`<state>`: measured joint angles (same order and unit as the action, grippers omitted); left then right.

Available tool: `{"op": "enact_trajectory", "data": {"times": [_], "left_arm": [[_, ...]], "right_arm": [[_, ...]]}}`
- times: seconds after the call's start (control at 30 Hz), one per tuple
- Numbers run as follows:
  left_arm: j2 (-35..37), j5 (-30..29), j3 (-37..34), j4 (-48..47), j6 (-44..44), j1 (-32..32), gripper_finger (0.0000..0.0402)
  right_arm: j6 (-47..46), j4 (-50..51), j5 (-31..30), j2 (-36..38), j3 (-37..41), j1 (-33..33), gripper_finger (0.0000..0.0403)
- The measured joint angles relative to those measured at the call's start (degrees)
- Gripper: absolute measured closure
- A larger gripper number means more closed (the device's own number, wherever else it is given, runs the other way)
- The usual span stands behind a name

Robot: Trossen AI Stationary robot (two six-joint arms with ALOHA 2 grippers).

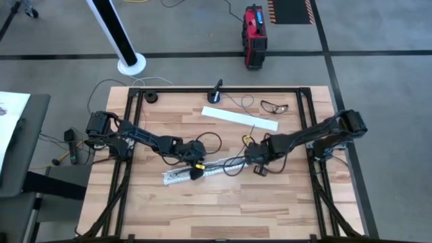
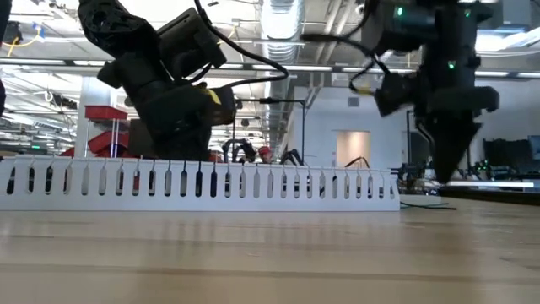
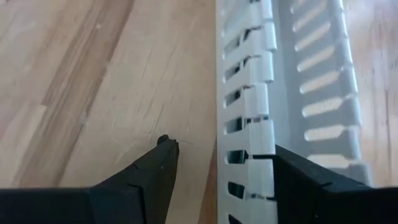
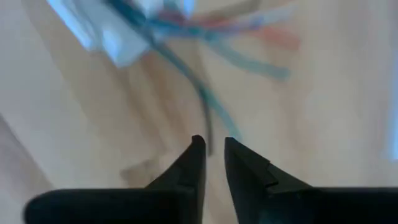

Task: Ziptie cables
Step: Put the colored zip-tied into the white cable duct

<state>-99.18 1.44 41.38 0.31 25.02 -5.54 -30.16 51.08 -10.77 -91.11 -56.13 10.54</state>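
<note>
A long white slotted strip (image 1: 179, 175) lies on the wooden table near its middle and shows edge-on in the low view (image 2: 253, 181). My left gripper (image 1: 196, 167) is open over it. One finger (image 3: 158, 165) stands outside the strip's slotted wall (image 3: 249, 118), the other (image 3: 311, 177) on the channel side. The cables (image 1: 233, 162), a loose bunch of thin teal, blue, red and dark wires, lie at the strip's right end (image 4: 205, 37). My right gripper (image 1: 252, 156) points down beside them (image 2: 445, 173), its fingertips almost together (image 4: 214, 146). My left gripper straddles the slotted wall (image 3: 245, 155) of the white strip from above, and I cannot tell whether either finger touches it. My right gripper has one thin dark wire (image 4: 208, 118) running up to its fingertips, and I cannot tell whether they touch it.
A second white strip (image 1: 239, 117) lies slantwise toward the far edge, with a pair of glasses (image 1: 273, 106) to its right. Small black items (image 1: 216, 92) (image 1: 152, 96) sit at the far edge. The near half of the table shows bare wood.
</note>
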Motion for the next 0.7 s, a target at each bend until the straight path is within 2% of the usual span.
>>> {"op": "enact_trajectory", "data": {"times": [0.13,0.3,0.53,0.7], "left_arm": [[0.0,0.1,0.0,0.2,1.4,0.0,0.0194],[0.0,0.8,0.0,0.2,-3.9,0.0,0.0194],[-0.1,1.2,0.1,0.6,-4.6,0.0,0.0194],[-0.1,1.1,0.1,0.6,-3.6,0.0,0.0194]], "right_arm": [[8.7,-1.1,-3.9,0.0,-5.0,2.5,0.0396],[20.0,-4.8,-3.0,0.0,-8.0,1.9,0.0402],[27.1,-9.0,-0.9,-0.1,-6.6,-1.1,0.0402],[28.5,-12.2,0.2,-0.1,-5.7,-1.8,0.0402]]}}
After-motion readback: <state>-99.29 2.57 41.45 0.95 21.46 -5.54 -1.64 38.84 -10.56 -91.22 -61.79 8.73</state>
